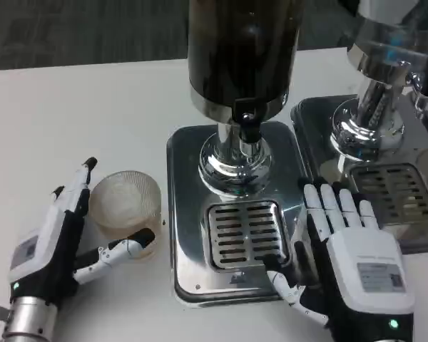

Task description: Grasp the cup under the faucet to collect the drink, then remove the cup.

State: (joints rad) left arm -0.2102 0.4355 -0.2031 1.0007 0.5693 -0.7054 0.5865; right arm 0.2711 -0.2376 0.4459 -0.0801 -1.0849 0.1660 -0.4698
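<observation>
A clear ribbed cup (126,204) stands upright on the white table, left of the drink dispenser's steel base (189,214). It is apart from the black faucet (248,128) and the slotted drip grate (244,232) below it. My left hand (53,239) lies beside the cup: its straight fingers (75,187) run along the cup's left side and the thumb (125,249) touches its near lower edge. The fingers are not closed around it. My right hand (349,256) is spread flat at the base's right edge, holding nothing, with its thumb near the grate's front corner.
The dark dispenser tank (239,50) rises over the base on a chrome column. A second chrome dispenser (385,71) with its own steel tray (385,187) stands at the right, just behind my right hand. Bare white table (71,114) stretches to the left and back.
</observation>
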